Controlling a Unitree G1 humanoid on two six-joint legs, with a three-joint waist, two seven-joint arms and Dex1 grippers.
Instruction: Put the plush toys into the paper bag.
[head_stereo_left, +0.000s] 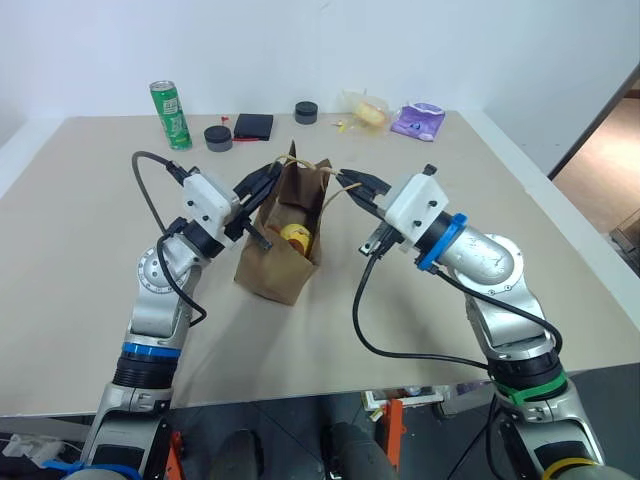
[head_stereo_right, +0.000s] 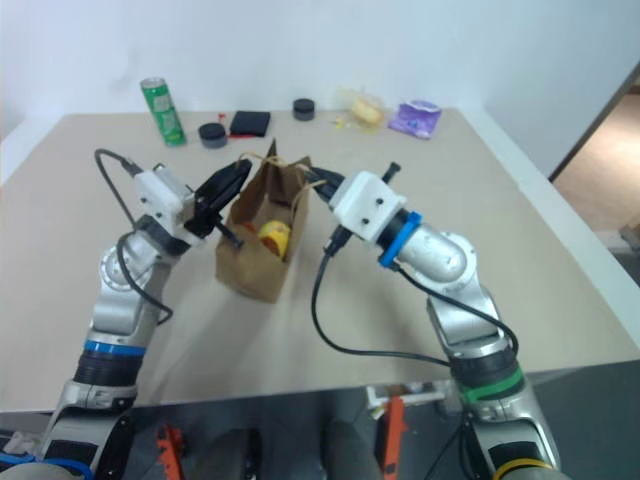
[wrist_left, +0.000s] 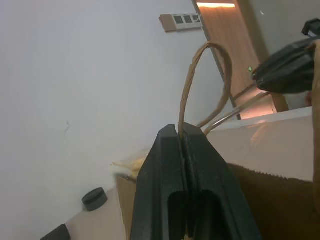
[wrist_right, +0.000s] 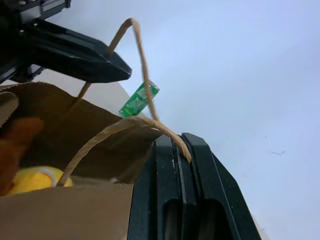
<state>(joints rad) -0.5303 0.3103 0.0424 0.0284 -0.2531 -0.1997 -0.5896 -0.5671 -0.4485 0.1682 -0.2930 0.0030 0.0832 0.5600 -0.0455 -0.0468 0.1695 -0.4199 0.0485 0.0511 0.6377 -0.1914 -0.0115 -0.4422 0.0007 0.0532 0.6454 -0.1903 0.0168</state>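
The brown paper bag (head_stereo_left: 275, 265) stands open-topped at the middle of the table. Inside it lies the yellow-and-white ball plush (head_stereo_left: 295, 237), and the reddish-brown bear plush (wrist_right: 15, 145) rests beside it. My left gripper (head_stereo_left: 272, 172) is shut on one tan cord handle (wrist_left: 200, 85) at the bag's left rim. My right gripper (head_stereo_left: 350, 182) is shut on the other handle (wrist_right: 115, 132) at the right rim. Both grippers face each other over the bag's mouth, and both handles loop slackly.
Along the table's far edge stand a green can (head_stereo_left: 170, 114), two black round pots (head_stereo_left: 218, 138) (head_stereo_left: 306, 112), a black flat case (head_stereo_left: 253, 126), a clear packet with yellow contents (head_stereo_left: 365, 108) and a purple pouch (head_stereo_left: 418, 120). The table's front edge (head_stereo_left: 300, 395) runs well in front of the bag.
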